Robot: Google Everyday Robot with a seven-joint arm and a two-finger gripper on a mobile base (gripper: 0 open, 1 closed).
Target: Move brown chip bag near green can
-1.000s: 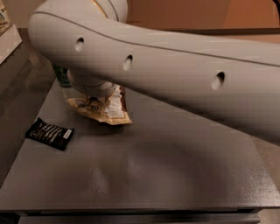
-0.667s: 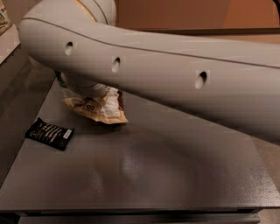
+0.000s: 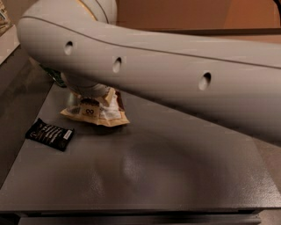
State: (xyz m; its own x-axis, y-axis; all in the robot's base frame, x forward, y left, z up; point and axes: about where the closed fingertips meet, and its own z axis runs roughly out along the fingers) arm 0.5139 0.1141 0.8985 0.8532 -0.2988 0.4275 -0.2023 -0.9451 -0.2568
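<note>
Across the whole upper view stretches the arm, pale grey with 3 dark holes along it, its end bent down at the far left. Under that end lies the bag, flat on the surface and partly covered by the gripper — whether it has hold of the bag cannot be told. Just behind, a sliver of dark green shows at the arm's edge, likely the can; the 2 look near each other. I judge the placing step is in hand. The next move calls for a clean release and a straight lift, without dragging the bag or knocking the can. The surface is dull grey, also carrying 1 black packet front-left of the bag. Behind it — an orange-brown wall.
</note>
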